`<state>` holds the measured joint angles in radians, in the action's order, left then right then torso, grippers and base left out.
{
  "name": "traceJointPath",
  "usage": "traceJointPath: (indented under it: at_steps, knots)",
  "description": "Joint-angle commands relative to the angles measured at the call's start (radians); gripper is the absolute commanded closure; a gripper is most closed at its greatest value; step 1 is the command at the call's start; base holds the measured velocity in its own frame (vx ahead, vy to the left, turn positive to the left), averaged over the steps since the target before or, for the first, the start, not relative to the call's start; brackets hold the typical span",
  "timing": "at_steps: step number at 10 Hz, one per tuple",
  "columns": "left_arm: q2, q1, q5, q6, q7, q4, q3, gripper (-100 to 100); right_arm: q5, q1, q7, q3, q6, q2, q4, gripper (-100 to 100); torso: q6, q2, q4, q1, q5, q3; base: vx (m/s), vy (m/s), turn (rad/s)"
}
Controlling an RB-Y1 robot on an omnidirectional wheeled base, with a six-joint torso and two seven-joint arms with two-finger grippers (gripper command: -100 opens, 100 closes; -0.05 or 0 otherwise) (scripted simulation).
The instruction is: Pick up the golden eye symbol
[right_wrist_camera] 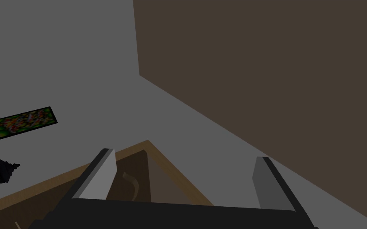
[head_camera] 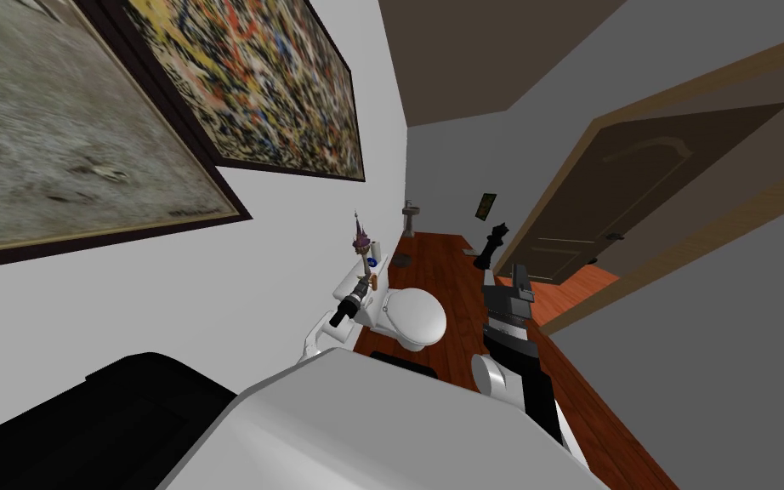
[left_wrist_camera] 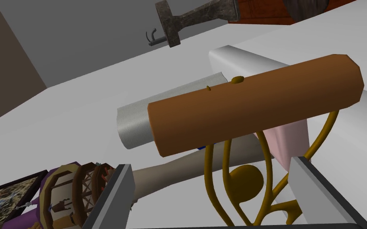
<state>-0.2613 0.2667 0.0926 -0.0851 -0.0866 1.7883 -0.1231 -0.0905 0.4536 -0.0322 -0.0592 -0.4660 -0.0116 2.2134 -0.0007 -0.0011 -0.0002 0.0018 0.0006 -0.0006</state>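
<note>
The golden eye symbol (left_wrist_camera: 242,187) is a thin gold wire figure with a round pupil, fixed to a brown cylinder base (left_wrist_camera: 254,107). It stands on the white toilet tank (head_camera: 349,281) against the wall. My left gripper (left_wrist_camera: 210,191) is open, and the gold wires lie between its fingers, closer to one finger (left_wrist_camera: 310,187). In the head view the left gripper (head_camera: 367,286) reaches over the tank to the symbol (head_camera: 373,278). My right gripper (right_wrist_camera: 186,175) is open and holds nothing; it is raised over the floor (head_camera: 518,279).
A purple figurine (left_wrist_camera: 67,195) on a beige stem stands right beside my other left finger. A white roll (left_wrist_camera: 139,119) and a pink block (left_wrist_camera: 294,135) sit behind the symbol. The toilet bowl (head_camera: 416,316), a black chess piece (head_camera: 496,242) and a brown door (head_camera: 620,196) are nearby.
</note>
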Motion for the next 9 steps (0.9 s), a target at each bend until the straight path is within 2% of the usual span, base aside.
traceJointPath:
  at_steps: [1,2,3,7,8,9]
  knots:
    - [0.0,0.0,0.0,0.0,0.0,0.0,0.0,0,0.0,0.0,0.0,0.0,0.0,0.0,0.0,0,0.0,0.0,0.0,0.0,0.0,0.0,0.0,0.005,0.002]
    - [0.0,0.0,0.0,0.001,0.0,0.0,0.0,-100,0.0,0.0,0.0,0.0,0.0,0.0,0.0,0,0.0,0.0,0.0,-0.001,0.0,0.0,0.0,0.0,0.0]
    - [0.0,0.0,0.0,0.0,0.0,0.0,0.0,100,0.0,0.0,0.0,0.0,0.0,0.0,0.0,0,0.0,0.0,0.0,-0.002,0.0,0.0,0.0,0.0,0.0]
    - [0.0,0.0,0.0,0.0,0.0,0.0,0.0,100,0.0,0.0,0.0,0.0,0.0,0.0,0.0,0,0.0,0.0,0.0,-0.002,-0.001,0.0,0.0,0.0,0.0]
    - [0.0,0.0,0.0,0.0,0.0,0.0,0.0,0,0.0,0.0,0.0,0.0,0.0,0.0,0.0,0,0.0,0.0,0.0,-0.002,-0.001,0.0,0.0,0.0,0.0]
    - [0.021,-0.003,-0.029,-0.017,-0.029,0.003,-0.005,-100,0.0,0.0,0.0,0.0,0.0,0.0,0.0,0,0.0,0.0,0.0,-0.002,-0.001,0.0,-0.011,0.047,0.01]
